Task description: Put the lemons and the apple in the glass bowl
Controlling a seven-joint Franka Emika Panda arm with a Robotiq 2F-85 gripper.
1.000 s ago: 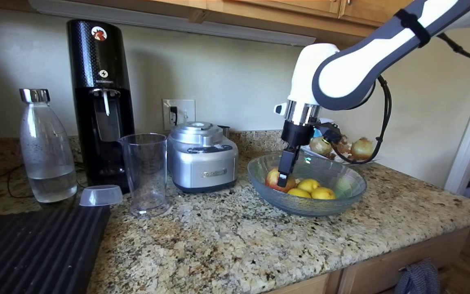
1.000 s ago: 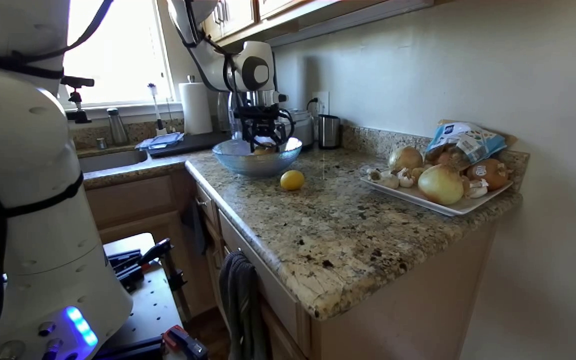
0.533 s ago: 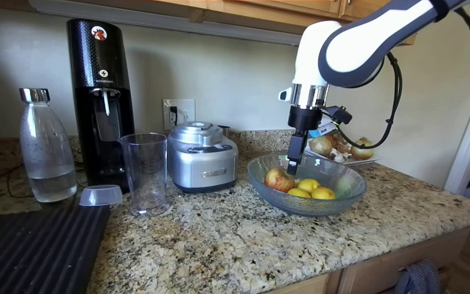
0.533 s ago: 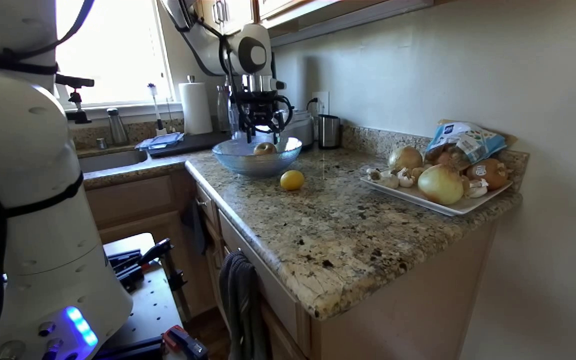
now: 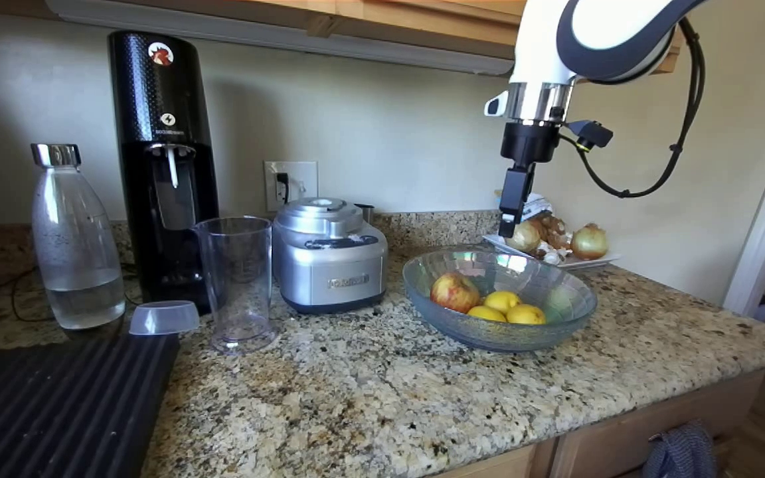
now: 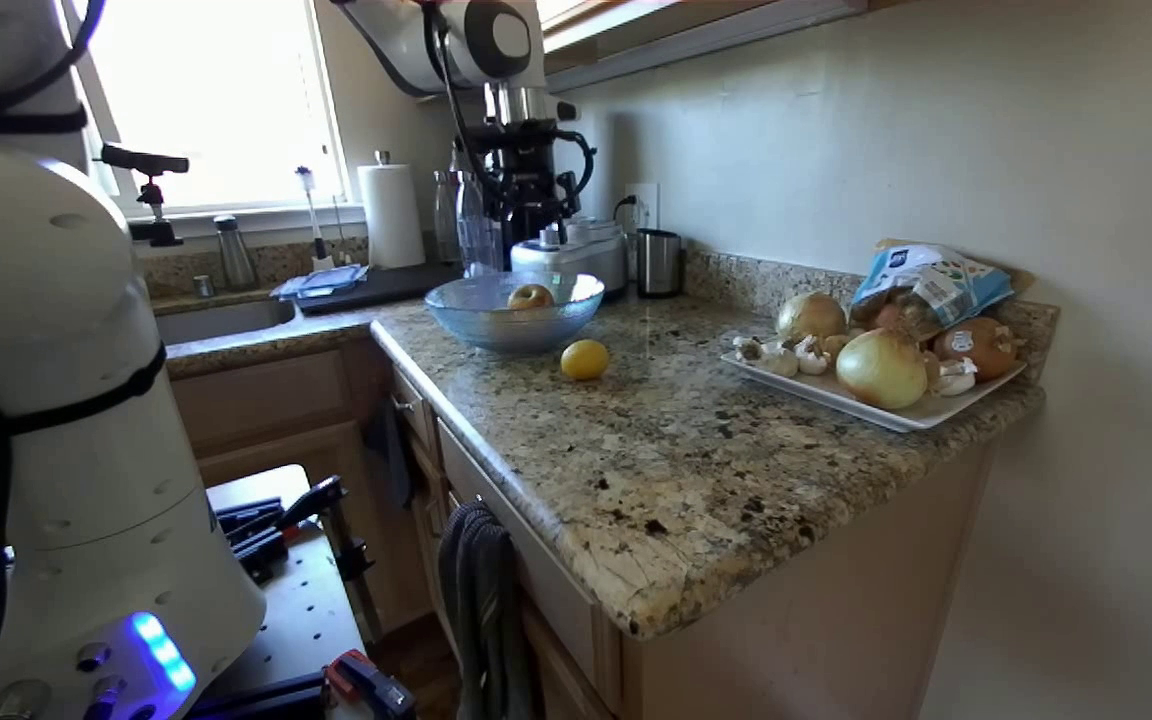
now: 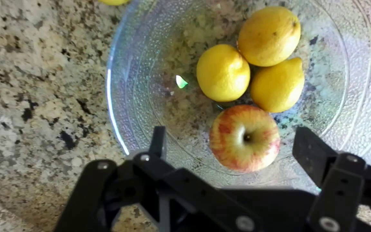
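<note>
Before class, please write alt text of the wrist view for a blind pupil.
Seen from above, a glass bowl holds three lemons and an apple. Another lemon, mostly cut off, lies outside it at the picture's top edge. The gripper, open and empty, spans the bottom.

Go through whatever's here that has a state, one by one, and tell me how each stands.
End effector: open, holding nothing
Glass bowl: upright on the counter
Apple: in the bowl
Three lemons: clustered in the bowl
Fourth lemon: on the counter, outside the bowl
Bottle: capped, partly filled
Tall cup: upright, looks empty
Wall outlet: plug in it
Base light: lit blue
</note>
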